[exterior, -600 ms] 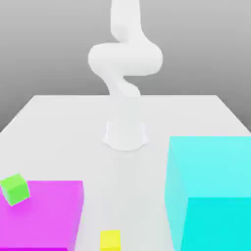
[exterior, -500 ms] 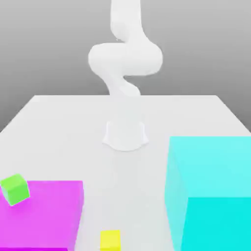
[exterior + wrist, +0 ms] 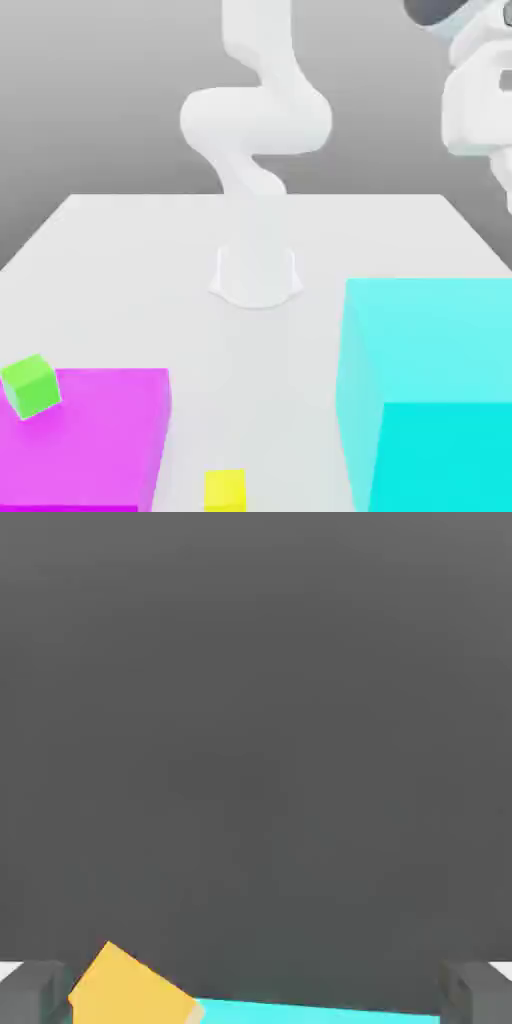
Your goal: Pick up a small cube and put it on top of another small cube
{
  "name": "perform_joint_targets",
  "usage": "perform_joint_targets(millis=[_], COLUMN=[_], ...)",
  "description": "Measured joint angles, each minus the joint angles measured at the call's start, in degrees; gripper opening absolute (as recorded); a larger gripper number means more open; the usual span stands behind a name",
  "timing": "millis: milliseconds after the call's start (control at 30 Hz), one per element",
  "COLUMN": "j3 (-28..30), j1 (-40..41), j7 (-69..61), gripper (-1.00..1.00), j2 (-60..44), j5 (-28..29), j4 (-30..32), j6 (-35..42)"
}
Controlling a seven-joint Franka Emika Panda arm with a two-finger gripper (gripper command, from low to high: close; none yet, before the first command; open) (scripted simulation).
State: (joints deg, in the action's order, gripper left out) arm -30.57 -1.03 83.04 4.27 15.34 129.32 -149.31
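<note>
1. Your white arm (image 3: 255, 110) rises from its round base at the centre of the pale worktop (image 3: 130, 260) and bends out of the top of the exterior view. Its hand shows in the upper right corner.
2. Your tool (image 3: 256, 997) is spread wide and holds nothing. In the hand view its two grey fingers (image 3: 30, 994) sit at the lower corners.
3. A small green cube (image 3: 30, 385) rests tilted at the left edge of the exterior view, touching the far-left part of a large magenta block (image 3: 90, 440).
4. A small yellow cube (image 3: 225, 490) sits on the worktop at the bottom centre, just beside the magenta block.
5. A large cyan block (image 3: 430, 390) fills the lower right.
6. In the hand view, an orange cube (image 3: 125, 987) lies tilted near one finger, beside a cyan surface.
</note>
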Motion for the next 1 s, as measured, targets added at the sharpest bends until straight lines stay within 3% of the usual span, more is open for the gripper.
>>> perform_joint_targets(millis=[200, 433, 833, 1000], j3=[-1.91, -5.17, -3.44, 3.61], j1=[-7.42, -14.77, -20.24, -25.59], j7=[11.87, 22.28, 47.54, 55.47], gripper=[0.00, 0.00, 0.00, 0.00], j2=[-12.38, -22.34, -11.94, -16.21], j5=[4.52, 1.80, -3.37, 4.18], j4=[-0.23, 2.55, 25.21, 25.45], j6=[-5.38, -12.03, -12.32, -15.81])
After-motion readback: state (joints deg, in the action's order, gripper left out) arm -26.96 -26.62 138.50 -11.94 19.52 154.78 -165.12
